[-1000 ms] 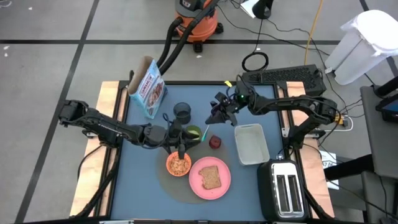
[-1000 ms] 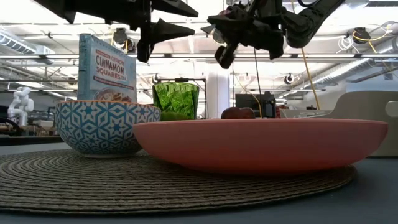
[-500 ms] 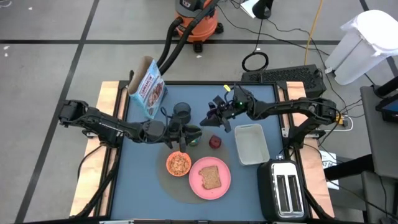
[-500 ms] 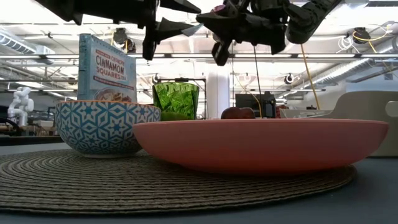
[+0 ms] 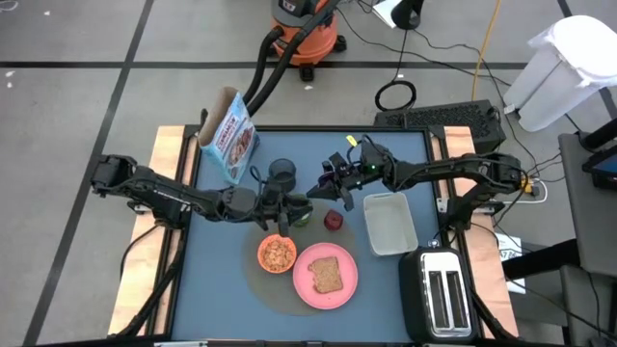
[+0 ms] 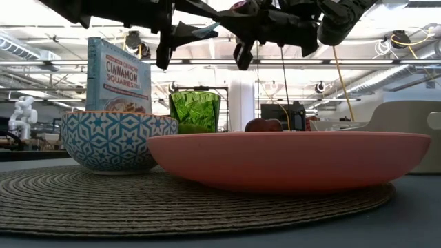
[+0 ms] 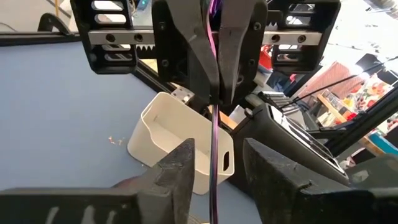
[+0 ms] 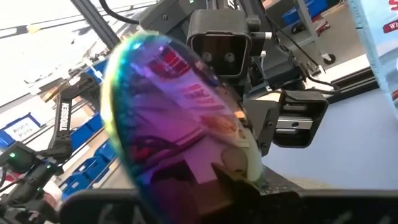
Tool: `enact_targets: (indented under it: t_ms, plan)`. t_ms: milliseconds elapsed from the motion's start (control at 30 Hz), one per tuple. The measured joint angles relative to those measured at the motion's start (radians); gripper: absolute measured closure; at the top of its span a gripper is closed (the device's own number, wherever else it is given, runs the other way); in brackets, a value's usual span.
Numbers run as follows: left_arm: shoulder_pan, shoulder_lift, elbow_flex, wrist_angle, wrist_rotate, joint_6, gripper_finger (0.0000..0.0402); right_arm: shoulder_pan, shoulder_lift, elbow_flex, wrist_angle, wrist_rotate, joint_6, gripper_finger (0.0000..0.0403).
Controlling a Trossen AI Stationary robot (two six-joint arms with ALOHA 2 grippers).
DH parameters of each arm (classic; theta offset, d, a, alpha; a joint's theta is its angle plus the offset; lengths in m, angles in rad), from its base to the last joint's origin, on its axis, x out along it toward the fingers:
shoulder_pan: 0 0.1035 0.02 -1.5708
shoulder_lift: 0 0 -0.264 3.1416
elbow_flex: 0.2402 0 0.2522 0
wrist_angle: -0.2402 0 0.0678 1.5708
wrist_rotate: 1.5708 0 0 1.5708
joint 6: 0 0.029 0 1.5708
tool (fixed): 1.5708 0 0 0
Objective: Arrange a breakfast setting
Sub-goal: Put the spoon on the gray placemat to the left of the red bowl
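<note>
My right gripper (image 5: 332, 184) is shut on the purple spoon (image 8: 180, 112), high above the table between the dark blue mug (image 5: 282, 173) and the dark red fruit (image 5: 334, 221). My left gripper (image 7: 214, 171) faces it, open. Its fingers stand on either side of the spoon's thin handle (image 7: 213, 149) without visibly touching it. The green cup (image 6: 195, 111) stands below the left gripper. The orange bowl (image 5: 278, 253) and the pink plate (image 5: 342, 284) with the toast slice (image 5: 327, 275) rest on the round grey mat (image 5: 265, 289). The cereal box (image 5: 229, 137) stands at the far left. My right gripper pinches the spoon between its two fingers near the bowl end (image 7: 213, 109), as the left wrist view shows. The fingers come about level from the table's right. The spoon is clear of the table, its handle reaching toward my left gripper and its bowl close to the right wrist camera.
A white rectangular tub (image 5: 389, 222) lies at the right, and a black toaster (image 5: 442, 289) stands at the near right corner. The mug, cup and fruit crowd the middle of the table under both grippers.
My right gripper has carried the spoon toward the table's left, closer to my left gripper. My left gripper has gone from above the orange bowl a little toward the far edge, to meet the spoon.
</note>
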Motion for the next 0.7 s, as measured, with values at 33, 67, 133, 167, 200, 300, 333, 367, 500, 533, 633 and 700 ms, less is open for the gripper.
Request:
enact_targets:
  t_ms: [33, 67, 133, 167, 200, 300, 333, 367, 500, 533, 633, 700]
  plan:
    - [0.000, 0.000, 0.000, 0.000, 0.000, 0.000, 0.0265, 0.000, 0.000, 0.000, 0.000, 0.000, 0.000, 0.0403]
    - [0.000, 0.000, 0.000, -0.001, 0.000, 0.000, 0.0274, 0.000, 0.000, 0.000, 0.000, 0.000, 0.000, 0.0403]
    - [0.000, 0.000, 0.000, -0.001, 0.000, 0.003, 0.0297, 0.001, 0.000, 0.000, 0.000, 0.000, 0.000, 0.0403]
    - [0.000, 0.000, 0.000, -0.001, 0.000, 0.003, 0.0309, 0.001, 0.000, 0.000, 0.000, 0.000, 0.000, 0.0403]
    - [0.000, 0.000, 0.000, -0.001, 0.000, 0.003, 0.0322, 0.001, 0.000, 0.000, 0.000, 0.000, 0.000, 0.0403]
    - [0.000, 0.000, 0.000, -0.002, 0.000, 0.004, 0.0359, 0.001, 0.000, 0.000, 0.000, 0.000, 0.000, 0.0401]
    - [0.000, 0.000, 0.000, -0.003, 0.000, 0.004, 0.0370, 0.001, 0.000, 0.000, 0.000, 0.000, 0.000, 0.0401]
    - [0.000, 0.000, 0.000, -0.003, 0.000, 0.005, 0.0380, 0.001, 0.000, 0.000, -0.001, 0.000, 0.000, 0.0400]
    - [0.000, 0.000, 0.000, -0.003, -0.001, 0.005, 0.0392, 0.001, 0.000, 0.000, -0.001, -0.001, 0.000, 0.0399]
    - [0.000, 0.000, 0.000, -0.003, 0.000, 0.005, 0.0392, 0.001, 0.000, 0.000, -0.001, 0.000, 0.000, 0.0399]
    - [0.000, 0.000, 0.000, -0.003, 0.000, 0.005, 0.0392, 0.001, 0.000, 0.000, -0.001, 0.000, 0.000, 0.0398]
    - [0.000, 0.000, 0.000, -0.003, -0.001, 0.005, 0.0392, 0.001, 0.000, 0.000, -0.001, 0.000, 0.007, 0.0398]
